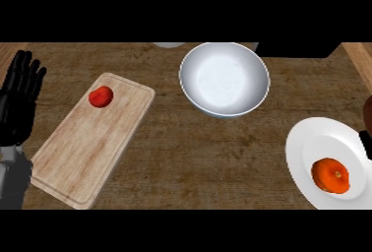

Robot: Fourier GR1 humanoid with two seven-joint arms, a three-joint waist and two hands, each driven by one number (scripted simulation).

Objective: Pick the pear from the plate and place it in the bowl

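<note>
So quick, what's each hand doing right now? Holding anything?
Left hand: open, fingers straight up at the view's left edge, resting, holding nothing.
Right hand: only a sliver shows at the right edge by the plate; cannot tell.

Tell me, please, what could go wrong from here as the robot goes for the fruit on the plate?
1. The orange fruit sits near the right edge of the view on the white plate, so the right hand, barely in view, may hide it while closing.
2. A red fruit lies on the cutting board beside the resting left hand; it could be mistaken for the target.
3. The bowl lies across open counter, so the carry might clip its rim.
</note>
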